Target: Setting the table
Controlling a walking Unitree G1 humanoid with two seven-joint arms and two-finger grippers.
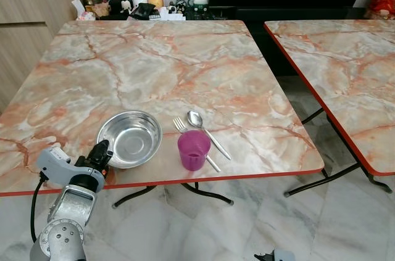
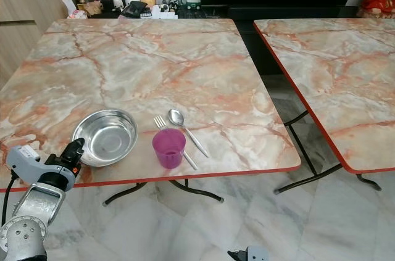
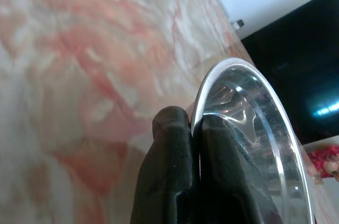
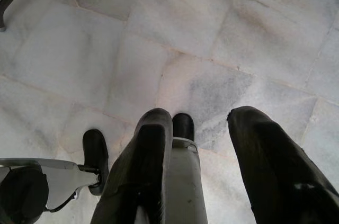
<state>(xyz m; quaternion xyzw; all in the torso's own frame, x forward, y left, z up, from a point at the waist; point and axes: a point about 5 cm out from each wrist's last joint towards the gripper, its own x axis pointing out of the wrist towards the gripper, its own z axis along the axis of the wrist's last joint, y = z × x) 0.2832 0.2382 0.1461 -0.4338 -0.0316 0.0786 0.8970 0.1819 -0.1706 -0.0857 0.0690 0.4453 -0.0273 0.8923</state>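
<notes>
A steel bowl [image 1: 129, 137] sits on the marble-patterned table [image 1: 154, 57] near its front edge. My left gripper [image 1: 102, 152] is at the bowl's near-left rim and shut on it. In the left wrist view the two black fingers [image 3: 175, 144] pinch the bowl's rim [image 3: 249, 107]. Right of the bowl stand a purple cup [image 1: 194, 149], a fork [image 1: 180, 125] and a spoon [image 1: 195, 119], lying side by side behind the cup. My right gripper [image 4: 204, 121] hangs open over the floor, holding nothing.
A second marble table [image 1: 345, 70] stands to the right across a narrow gap. Jars and small items [image 1: 136, 5] line the far edge. A wooden cabinet [image 1: 31, 8] is at the back left. Marble floor tiles [image 1: 247, 224] lie below.
</notes>
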